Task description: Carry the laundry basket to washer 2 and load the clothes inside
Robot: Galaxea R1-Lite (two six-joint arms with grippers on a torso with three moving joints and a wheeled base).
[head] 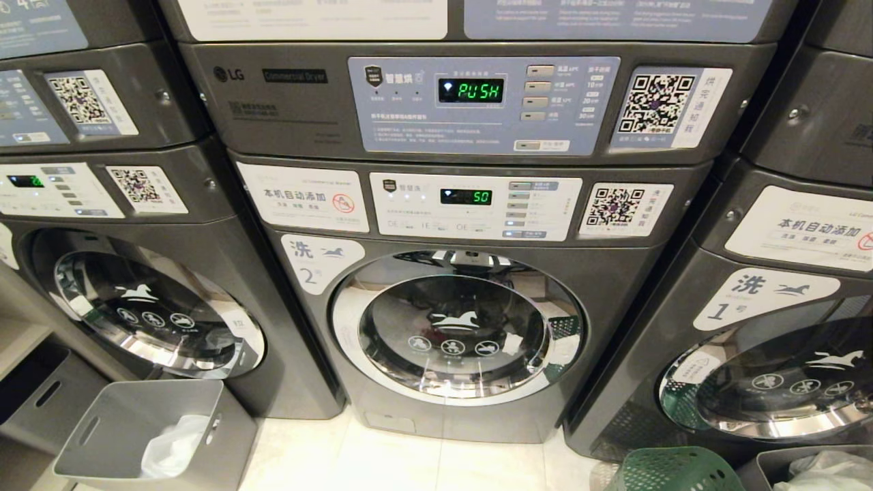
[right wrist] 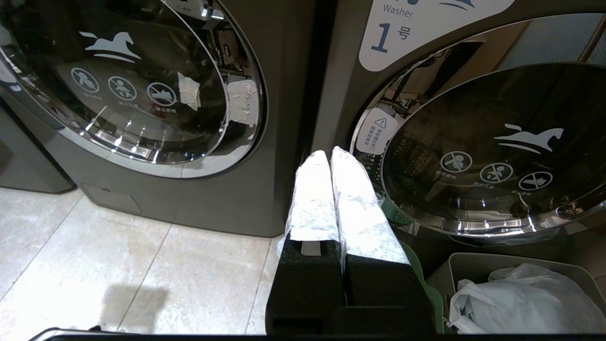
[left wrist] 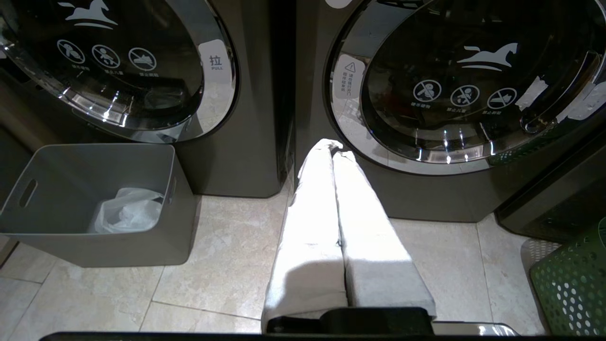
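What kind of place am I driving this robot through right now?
Most likely a self-service laundromat: numbered front-load machines such as washer 2 stand in a row, an LG commercial dryer is stacked above, and QR payment stickers are on the panels.

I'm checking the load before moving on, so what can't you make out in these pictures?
- Clothes: none visible. The laundry basket is cut off by the head view's bottom edge, so its inside is hidden.
- Drum of washer 2: the closed, reflective door hides it in every view.
- Text on the control panel: too small, head view.
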